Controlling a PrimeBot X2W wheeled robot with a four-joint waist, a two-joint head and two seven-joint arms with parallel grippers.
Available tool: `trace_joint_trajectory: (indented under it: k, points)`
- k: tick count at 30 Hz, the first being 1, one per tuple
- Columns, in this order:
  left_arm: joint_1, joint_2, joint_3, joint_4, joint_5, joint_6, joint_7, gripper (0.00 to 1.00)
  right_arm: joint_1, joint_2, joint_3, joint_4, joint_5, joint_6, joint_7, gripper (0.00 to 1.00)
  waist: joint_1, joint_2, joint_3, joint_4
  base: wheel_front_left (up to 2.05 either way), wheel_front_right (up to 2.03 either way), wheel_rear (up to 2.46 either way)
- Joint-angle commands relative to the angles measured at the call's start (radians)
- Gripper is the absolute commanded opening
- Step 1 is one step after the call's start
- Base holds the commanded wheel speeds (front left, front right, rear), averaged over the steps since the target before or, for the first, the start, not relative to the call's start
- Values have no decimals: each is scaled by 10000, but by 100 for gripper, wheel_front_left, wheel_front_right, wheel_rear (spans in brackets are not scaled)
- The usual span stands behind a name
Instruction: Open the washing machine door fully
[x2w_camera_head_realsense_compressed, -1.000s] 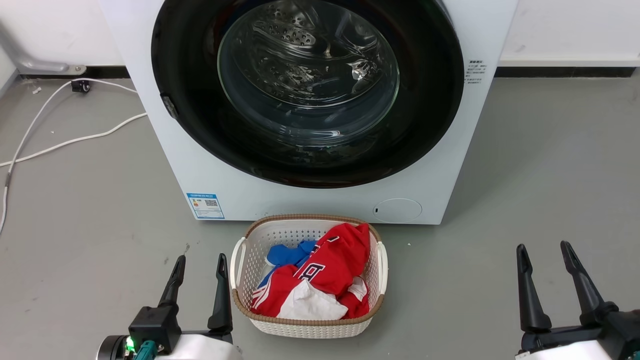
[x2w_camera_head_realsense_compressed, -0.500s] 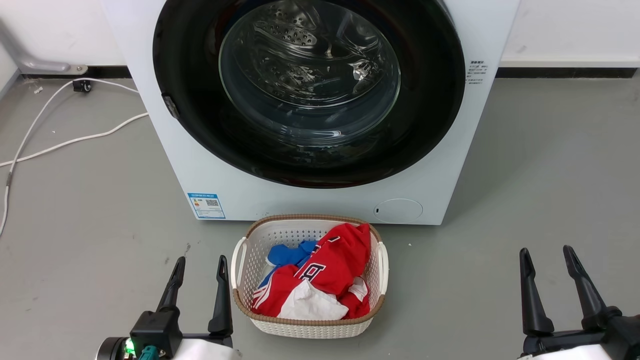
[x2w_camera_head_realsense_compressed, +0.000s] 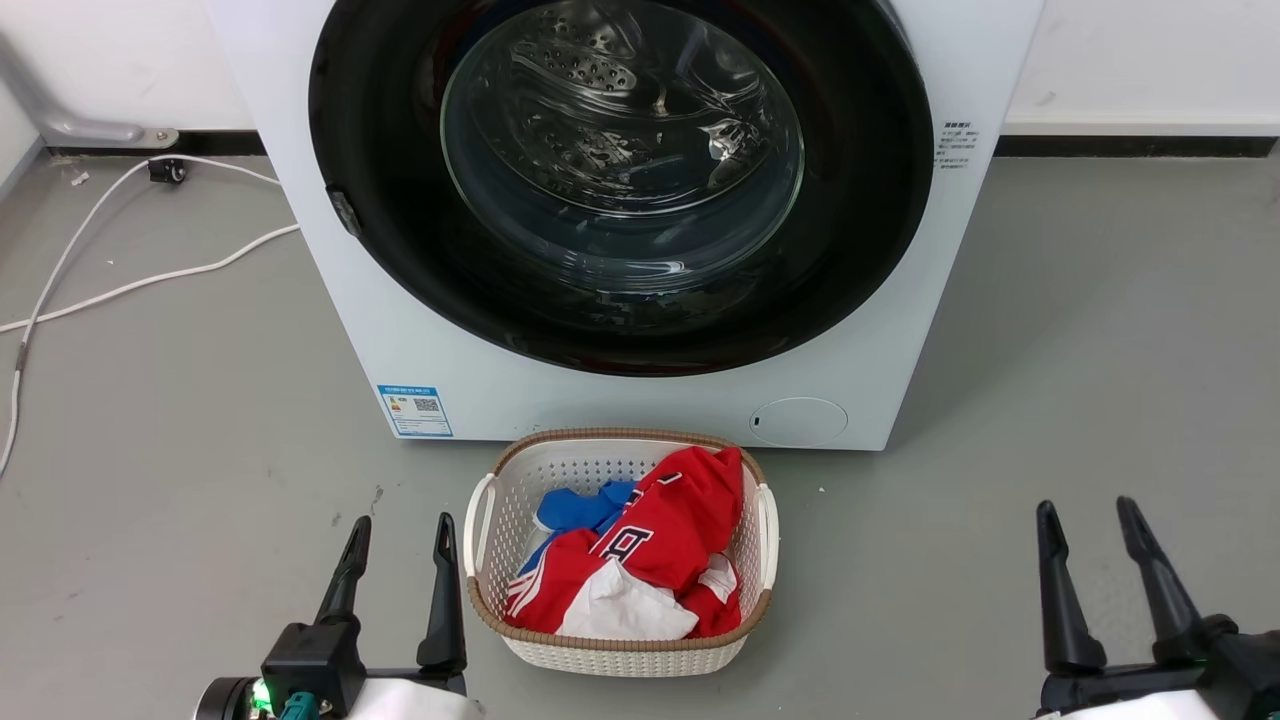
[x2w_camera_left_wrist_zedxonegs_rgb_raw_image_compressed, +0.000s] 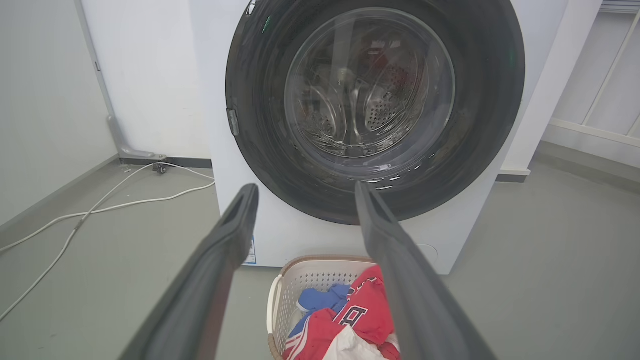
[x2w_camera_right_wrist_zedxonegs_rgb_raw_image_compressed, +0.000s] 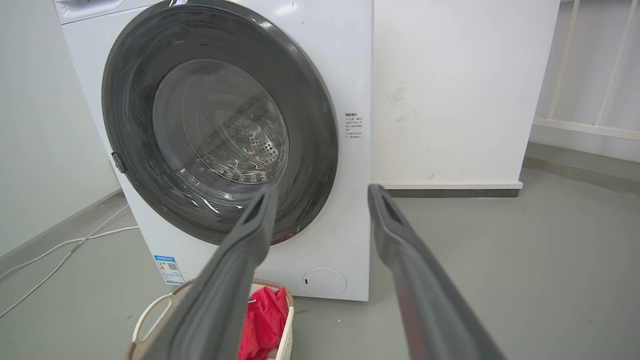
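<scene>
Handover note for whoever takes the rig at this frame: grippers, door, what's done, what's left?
Left gripper: open, empty, held level well above the floor left of the laundry basket.
Right gripper: open, empty, right of the basket.
Washing machine door: looks shut against the machine front; small tab on its left edge.
Done: nothing; neither gripper touches the door.
Left: reach the door, pull it open fully.
</scene>
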Motion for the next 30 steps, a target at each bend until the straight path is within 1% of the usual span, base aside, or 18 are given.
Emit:
trace_joint_trajectory:
  k: [1, 5, 7, 13, 14, 15, 17, 20, 23, 27, 30]
  points:
    - [57, -8, 9, 21, 0, 29, -28, 100, 72, -16, 115, 40, -57, -3, -21, 0, 0, 0, -4, 0, 0, 0, 0]
    - [71, -8, 15, 34, -13, 47, -28, 100, 45, -22, -42, 64, 498, -3, -21, 0, 0, 0, -11, -16, 0, 0, 0]
    - [73, -7, 23, 34, -21, 53, -28, 100, 2, -14, -197, 164, 1233, -3, -21, 0, 0, 0, -17, -24, 0, 0, 0]
    - [47, -7, 24, 41, -6, 27, -28, 100, -231, -13, -325, 549, 4726, -1, -21, 0, 0, 0, -34, -28, 0, 0, 0]
    - [47, -7, 24, 41, -6, 27, -28, 100, -231, -13, -325, 549, 4726, -1, -21, 0, 0, 0, -34, -28, 0, 0, 0]
    - [41, -7, 27, 46, -4, 23, -28, 100, -248, -11, -353, 616, 5242, -1, -21, 0, 0, 0, -36, -26, 0, 0, 0]
    - [34, -6, 18, 57, -17, 16, -28, 100, -303, -7, -244, 865, 6756, -1, -20, 0, 0, 0, -47, -21, 0, 0, 0]
    - [45, -7, 11, 86, -5, 18, -28, 100, -371, -8, 206, 990, 8942, -1, -20, 0, 0, 0, -63, -6, 0, 0, 0]
    - [72, -7, 23, 99, 11, 29, -28, 100, -297, -14, 585, 798, 10663, -1, -20, 0, 0, 0, -73, -6, 0, 0, 0]
    - [99, -7, 29, 97, 16, 52, -28, 100, -102, -10, 1038, 432, 12395, -1, 9, 0, 0, 0, -78, -6, 0, 0, 0]
    - [110, -7, 54, 79, -6, 66, -28, 100, -21, -144, 1197, -66, 13668, 0, 387, 0, 0, 0, -68, -32, 0, 0, 0]
